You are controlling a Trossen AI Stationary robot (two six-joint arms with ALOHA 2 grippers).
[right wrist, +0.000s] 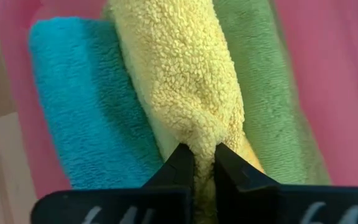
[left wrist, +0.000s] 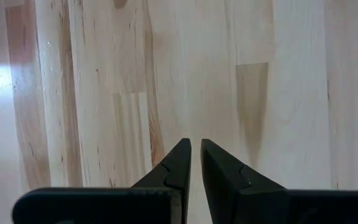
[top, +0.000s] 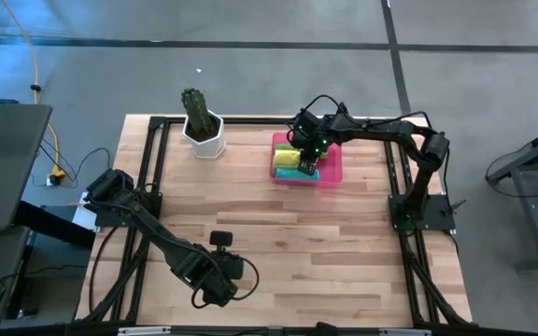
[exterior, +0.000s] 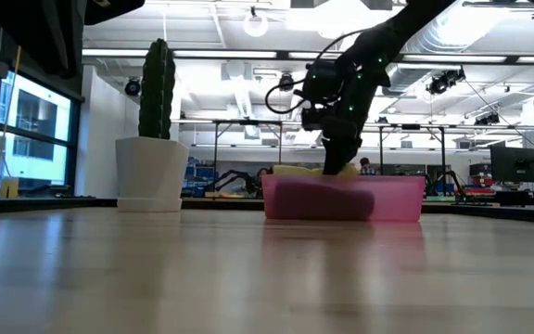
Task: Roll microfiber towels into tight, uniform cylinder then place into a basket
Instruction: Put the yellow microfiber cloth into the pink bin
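The pink basket (top: 332,173) sits near the middle of the table's far edge. In it lie rolled towels side by side: a teal blue one (right wrist: 79,99), a yellow one (right wrist: 179,68) and a lime green one (right wrist: 269,93). My right gripper (right wrist: 204,158) reaches down into the basket and is shut on the yellow towel. It also shows in the low view (exterior: 339,162). My left gripper (left wrist: 196,149) is shut and empty above the bare wood near the table's front edge (top: 215,285). My right gripper pinches a bunched ridge of the yellow towel's top (right wrist: 202,134) between its two fingers, near one end of the roll. The fingers come from above, pointing down into the basket. The towel lies in the basket between the blue and green rolls.
A white pot with a green cactus (top: 202,126) stands at the far edge, left of the basket. A black frame (top: 157,119) runs round the tabletop. Bare wood lies between the two arms.
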